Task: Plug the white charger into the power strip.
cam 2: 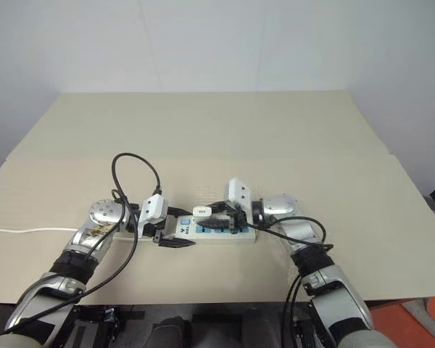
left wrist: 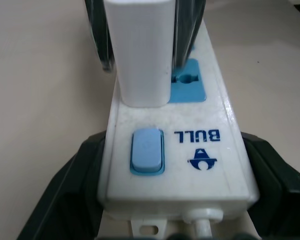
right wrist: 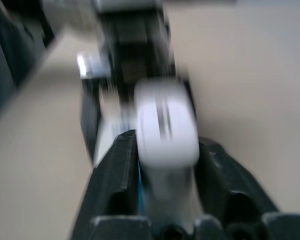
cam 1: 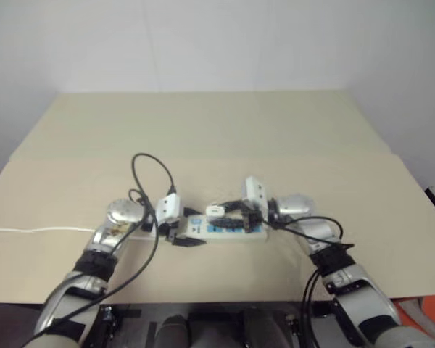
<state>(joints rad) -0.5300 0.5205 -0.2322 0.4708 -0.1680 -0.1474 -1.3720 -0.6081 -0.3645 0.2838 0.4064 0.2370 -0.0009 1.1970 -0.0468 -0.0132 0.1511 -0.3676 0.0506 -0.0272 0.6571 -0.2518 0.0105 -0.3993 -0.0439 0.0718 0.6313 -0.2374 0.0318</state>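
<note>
Looks like a bare lab or test room: plain white walls (cam 1: 203,43) behind a wide beige flat-topped table (cam 1: 217,138), its far edge near the wall. Dark floor at the tabletop's near edge, orange patch (cam 1: 424,312) by near right corner.

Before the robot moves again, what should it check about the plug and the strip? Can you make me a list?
1. Charger standing upright on the power strip, beside the switch: ok.
2. Charger pushed fully into its socket: cannot tell.
3. Left tool around the strip's switch end: ok.
4. Right tool has let go of the charger: cannot tell, its fingers sit on both sides of it.
5. Strip lying flat on the table: ok.
</note>
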